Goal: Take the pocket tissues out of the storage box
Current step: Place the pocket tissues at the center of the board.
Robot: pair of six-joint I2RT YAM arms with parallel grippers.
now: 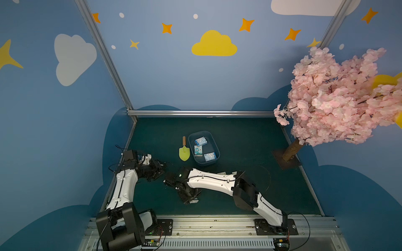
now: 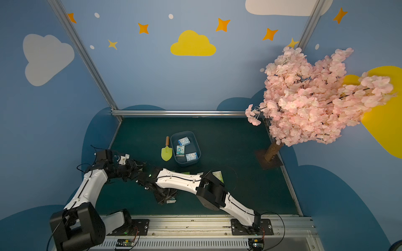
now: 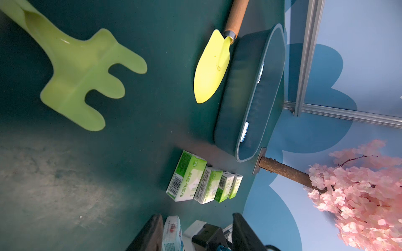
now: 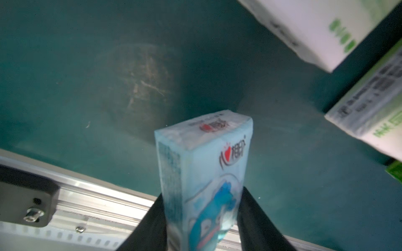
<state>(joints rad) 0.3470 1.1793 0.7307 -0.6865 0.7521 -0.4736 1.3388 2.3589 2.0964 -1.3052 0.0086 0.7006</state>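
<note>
My right gripper (image 4: 202, 192) hangs over the near mat (image 1: 239, 141), jaws flanking a blue pack (image 4: 208, 152), long axis along the fingers (image 4: 148, 228) (clamped or loose, I can't tell, blurry). Left gripper (image 3: 195, 217) apart, clamping nothing. Three pocket tissues (image 1: 198, 150) lie in the storage box (image 1: 212, 145), far-right of the right gripper.
</note>
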